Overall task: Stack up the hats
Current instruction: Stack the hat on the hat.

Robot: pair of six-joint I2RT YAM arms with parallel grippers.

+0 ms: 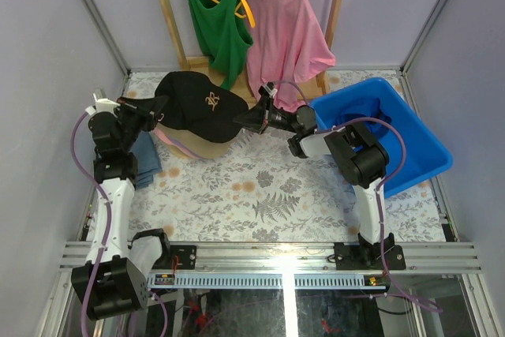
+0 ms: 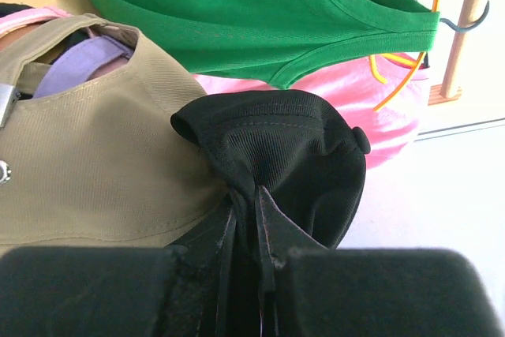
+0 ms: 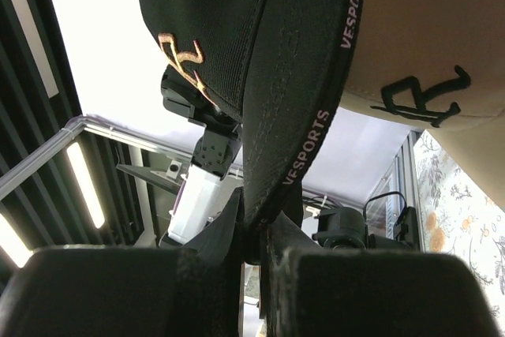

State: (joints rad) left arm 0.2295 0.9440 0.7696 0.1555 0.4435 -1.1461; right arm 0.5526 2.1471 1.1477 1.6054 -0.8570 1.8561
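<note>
Worktop [image 1: 260, 195], floral cover. A blue bin [image 1: 410, 155] sits at the right. A pink T-shirt [image 1: 288, 37] and a green tank top [image 1: 217, 33] hang at the far edge. None of these is part of the job.

Stack, far left of centre: the tan cap [image 1: 201, 147] is on top of the pile. The left wrist view shows a lavender cap [image 2: 79, 65] and a pink rim [image 2: 31, 17] through its back opening, so three caps appear to be nested.

The black cap [image 1: 197, 104], gold emblem up, sits over the tan one and is held from both sides. Whether it is fully seated cannot be told.

Left gripper [image 2: 256, 195]: clamped on bunched fabric at the back of the black cap. Right gripper [image 3: 256, 219]: clamped on the edge of its brim.

Blue fabric [image 1: 146, 159] lies at the left beside the left arm, apart from the stack. Probably a folded cloth, but its shape is unclear.

Progress estimate: three stacked and the fourth being set. Remaining: release the black cap.
</note>
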